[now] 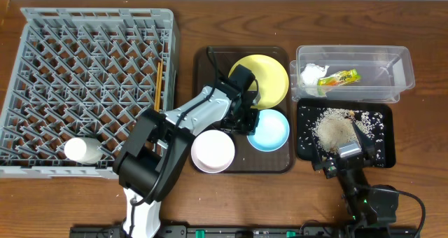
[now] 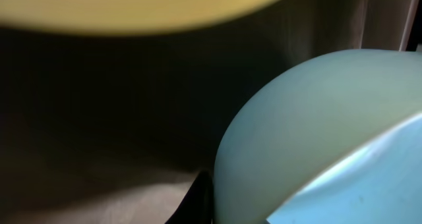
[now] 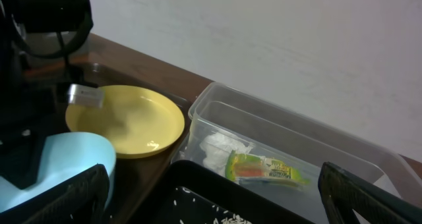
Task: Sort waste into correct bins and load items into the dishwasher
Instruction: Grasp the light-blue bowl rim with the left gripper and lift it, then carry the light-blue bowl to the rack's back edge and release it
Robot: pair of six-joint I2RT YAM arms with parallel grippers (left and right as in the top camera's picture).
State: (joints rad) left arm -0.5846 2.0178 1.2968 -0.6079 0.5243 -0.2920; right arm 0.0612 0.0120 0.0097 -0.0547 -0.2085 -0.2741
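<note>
Hovering over the brown tray (image 1: 280, 161) beside the light-blue bowl (image 1: 269, 129), the left tool (image 1: 243, 120) was clenched; the right tool (image 1: 341, 154) stood released above the black tray (image 1: 387, 126).

- Overhead: high, straight down, yellow plate (image 1: 273, 80) near centre.
- Left wrist: very close, just beside the plate, blurred.
- Right wrist: low, from the plate's right, looking across it.
</note>
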